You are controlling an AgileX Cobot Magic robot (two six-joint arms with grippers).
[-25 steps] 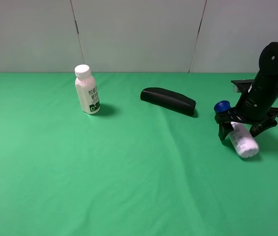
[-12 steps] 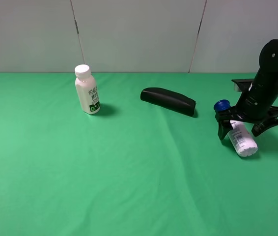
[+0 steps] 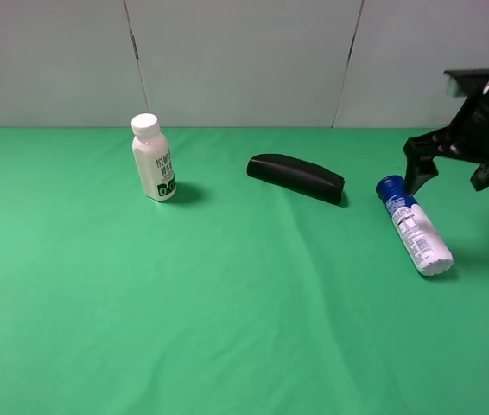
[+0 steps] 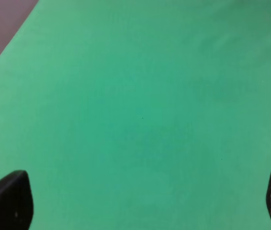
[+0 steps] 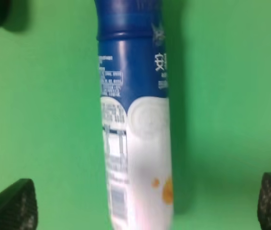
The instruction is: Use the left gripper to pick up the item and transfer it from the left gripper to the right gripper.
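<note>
exterior high: black case [image 3: 295, 177] lies near item [image 3: 415, 226].

The item [image 3: 415, 226] is a tall cylindrical bottle lying on its side on the green cloth at the right of the exterior high view, around mid-height. Its dark blue cap points toward the upper left of that frame and its flat white base toward the lower right, so the body runs diagonally. The upper part below the cap is blue; the lower body is white with printed label text and a small barcode-like panel. In the right wrist view the item [image 5: 134, 120] fills the middle of the frame, blue part at the top, white part below, slightly blurred, with an orange mark near the lower edge.
</note>
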